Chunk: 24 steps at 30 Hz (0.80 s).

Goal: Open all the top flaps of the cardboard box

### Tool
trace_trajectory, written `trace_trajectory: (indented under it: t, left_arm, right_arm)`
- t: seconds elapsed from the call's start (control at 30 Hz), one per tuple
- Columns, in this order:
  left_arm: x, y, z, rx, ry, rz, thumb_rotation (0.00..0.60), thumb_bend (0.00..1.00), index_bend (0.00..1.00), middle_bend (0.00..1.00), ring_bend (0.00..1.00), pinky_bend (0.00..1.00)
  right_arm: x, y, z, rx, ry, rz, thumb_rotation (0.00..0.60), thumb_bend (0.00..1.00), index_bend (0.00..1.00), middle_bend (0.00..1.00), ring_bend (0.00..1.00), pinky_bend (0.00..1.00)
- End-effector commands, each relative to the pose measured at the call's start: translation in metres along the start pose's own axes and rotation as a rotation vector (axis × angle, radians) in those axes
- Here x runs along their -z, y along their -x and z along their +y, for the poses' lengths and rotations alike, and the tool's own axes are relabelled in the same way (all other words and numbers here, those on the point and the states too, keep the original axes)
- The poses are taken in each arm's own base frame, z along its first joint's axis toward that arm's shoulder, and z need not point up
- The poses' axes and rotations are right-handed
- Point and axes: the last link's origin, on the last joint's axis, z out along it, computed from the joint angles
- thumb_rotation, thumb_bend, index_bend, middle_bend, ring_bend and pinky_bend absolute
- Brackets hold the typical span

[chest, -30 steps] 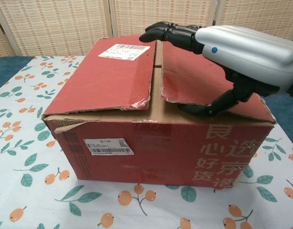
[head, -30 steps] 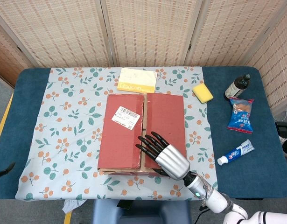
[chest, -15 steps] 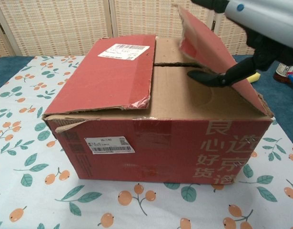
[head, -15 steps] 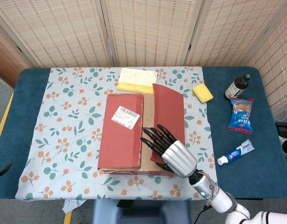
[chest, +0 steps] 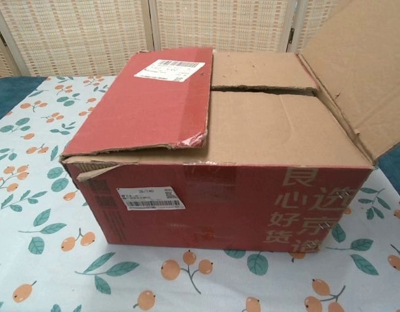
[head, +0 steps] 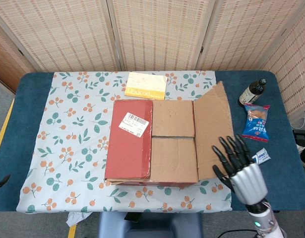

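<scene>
On table, box (head: 151,141) lengthwise toward screens

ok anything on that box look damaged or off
Yes. The cardboard box is worn: the closed red left flap has a ragged, torn near edge, and the front top rim beneath it is frayed and peeling. The right flap is folded open, showing two plain inner flaps still shut. Nothing has spilled.
</scene>
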Motion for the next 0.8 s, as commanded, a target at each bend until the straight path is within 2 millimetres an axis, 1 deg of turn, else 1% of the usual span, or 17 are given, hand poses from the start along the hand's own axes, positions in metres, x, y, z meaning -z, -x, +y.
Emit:
trace_trajectory:
  t: [0.03,0.13,0.2,0.27,0.33,0.37,0.53,0.6,0.67,0.8]
  left_arm:
    - [-0.001,0.001,-0.001,-0.009,-0.006,-0.002,0.6,0.25,0.0,0.15,0.12,0.0]
    - [-0.001,0.003,0.002,-0.033,0.0,-0.004,0.6,0.25,0.0,0.15,0.12,0.0]
    - [0.001,0.005,0.007,-0.043,0.02,-0.012,0.6,0.25,0.0,0.15,0.12,0.0]
    - [0.002,0.007,0.011,-0.044,0.034,-0.018,0.6,0.25,0.0,0.15,0.12,0.0]
    - [0.005,0.009,0.018,-0.041,0.066,-0.033,0.6,0.25,0.0,0.15,0.12,0.0]
    - [0.01,0.014,0.033,-0.03,0.136,-0.064,0.6,0.25,0.0,0.15,0.12,0.0]
    - [0.017,0.023,0.057,0.007,0.254,-0.14,0.6,0.25,0.0,0.15,0.11,0.0]
    - [0.015,0.021,0.07,0.037,0.31,-0.199,0.6,0.25,0.0,0.15,0.1,0.0]
    - [0.008,0.015,0.085,0.052,0.368,-0.235,0.6,0.25,0.0,0.14,0.09,0.0]
    - [-0.005,0.007,0.114,0.06,0.441,-0.278,0.6,0.25,0.0,0.13,0.07,0.0]
  right_arm:
    - [0.066,-0.022,0.022,0.059,0.089,0.077,0.6,0.39,0.0,0.0,0.0,0.0]
    - [0.092,-0.03,0.031,0.064,0.144,0.046,0.6,0.39,0.0,0.0,0.0,0.0]
    - [0.103,-0.034,0.038,0.065,0.175,0.019,0.6,0.39,0.0,0.0,0.0,0.0]
    - [0.105,-0.036,0.041,0.064,0.186,0.009,0.6,0.39,0.0,0.0,0.0,0.0]
    - [0.105,-0.036,0.046,0.067,0.203,-0.01,0.6,0.39,0.0,0.0,0.0,0.0]
    - [0.103,-0.035,0.052,0.076,0.225,-0.042,0.6,0.39,0.0,0.0,0.0,0.0]
    - [0.091,-0.026,0.065,0.087,0.274,-0.133,0.6,0.39,0.0,0.0,0.0,0.0]
    - [0.086,-0.024,0.068,0.071,0.282,-0.139,0.6,0.39,0.0,0.0,0.0,0.0]
    - [0.082,-0.022,0.072,0.059,0.292,-0.13,0.6,0.39,0.0,0.0,0.0,0.0]
    - [0.081,-0.022,0.078,0.04,0.308,-0.139,0.6,0.39,0.0,0.0,0.0,0.0]
